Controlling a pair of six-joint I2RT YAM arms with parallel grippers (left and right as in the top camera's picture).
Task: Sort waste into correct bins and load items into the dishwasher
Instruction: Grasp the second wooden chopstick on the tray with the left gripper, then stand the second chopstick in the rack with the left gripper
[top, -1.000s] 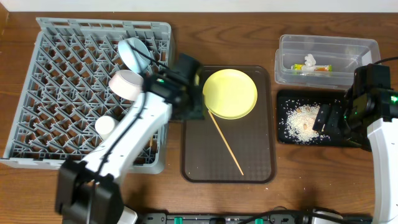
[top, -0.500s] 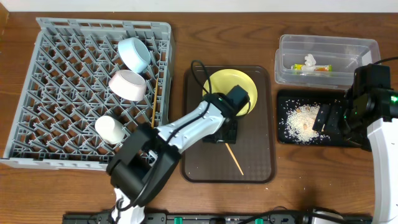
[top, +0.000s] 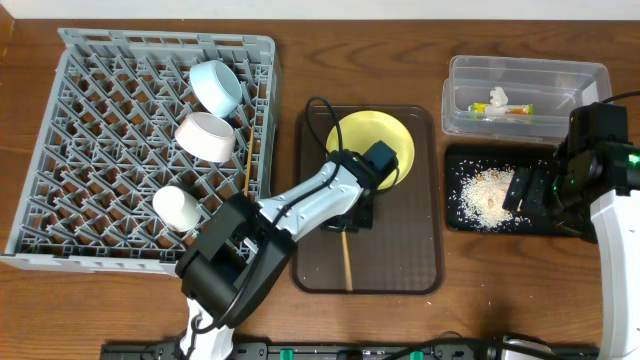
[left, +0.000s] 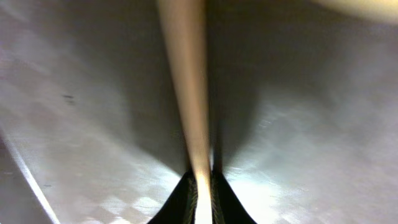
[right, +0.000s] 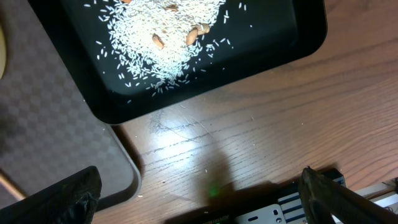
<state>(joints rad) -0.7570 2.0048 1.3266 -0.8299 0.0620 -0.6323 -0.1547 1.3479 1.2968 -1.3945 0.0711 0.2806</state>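
Chopstick (top: 347, 262) swung straight; left claw (left: 201, 182) pinches it; right claw (right: 202, 193) spread wide.

overhead view is evenly lit and sharp. left wrist view is washed out, the thin wooden chopstick (left: 185, 93) blurred, glare on the brown plastic tray (left: 292, 168) beneath.

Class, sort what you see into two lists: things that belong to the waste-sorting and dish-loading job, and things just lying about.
Job: rack, blue bowl, pink bowl, cup, plate, chopstick, clear tub, wrapper, tissue, black tray, rice.
Lying about: brown tray.
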